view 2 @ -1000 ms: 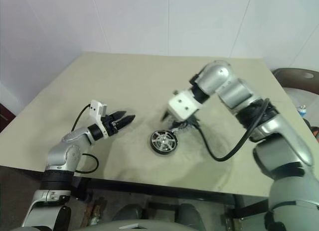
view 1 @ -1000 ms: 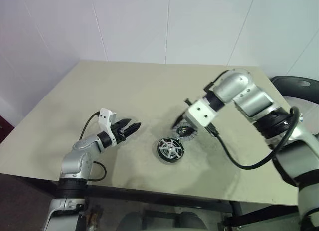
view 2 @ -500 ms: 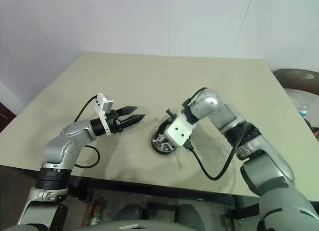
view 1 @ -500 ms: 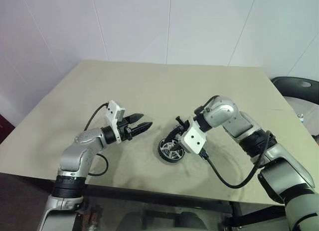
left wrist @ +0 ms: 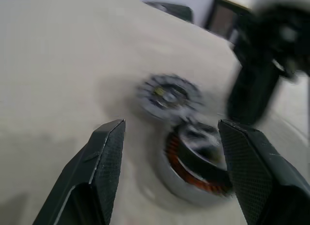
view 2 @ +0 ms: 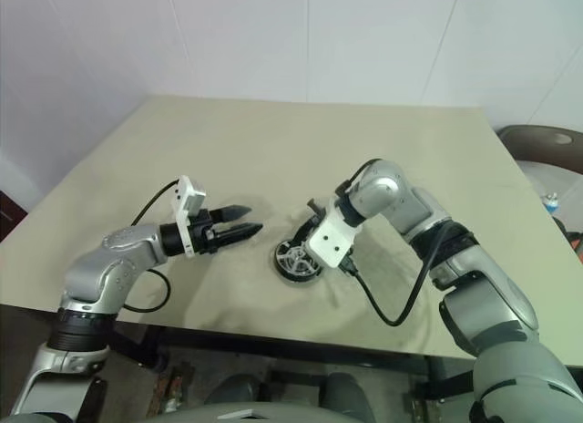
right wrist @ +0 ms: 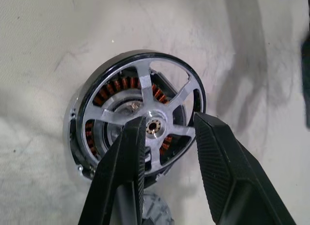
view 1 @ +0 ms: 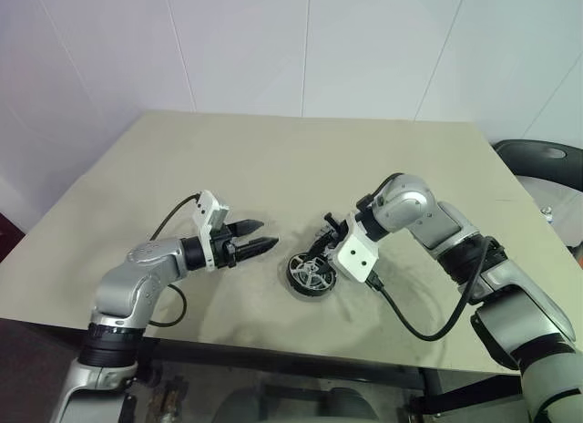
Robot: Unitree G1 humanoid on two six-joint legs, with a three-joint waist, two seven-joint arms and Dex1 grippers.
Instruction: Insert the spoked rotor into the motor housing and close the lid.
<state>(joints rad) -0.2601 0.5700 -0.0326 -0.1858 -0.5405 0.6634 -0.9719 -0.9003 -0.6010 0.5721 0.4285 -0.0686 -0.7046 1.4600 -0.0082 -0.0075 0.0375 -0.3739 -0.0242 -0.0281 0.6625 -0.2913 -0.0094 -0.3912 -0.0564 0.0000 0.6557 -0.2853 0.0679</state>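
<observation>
The left tool (view 1: 266, 235) hovers low over the tabletop (view 1: 273, 159), its two black fingers spread apart and empty. It points across at the motor parts from just beside them. It seems placed to watch or steady the assembly rather than to grip anything.

The motor housing (right wrist: 72, 133) sits flat on the tabletop between the two arms, with copper windings showing through its open top. The spoked rotor (right wrist: 145, 96) lies on it, black rim askew on top of the housing and silvery spokes over the windings, so it is not yet inserted.

The right tool (right wrist: 167, 120) points steeply down over it. Its fingers are partly apart on either side of the hub and clamp nothing, probably to press or centre the rotor.

The lid (left wrist: 169, 96) lies just beside the housing and is not yet fitted.
</observation>
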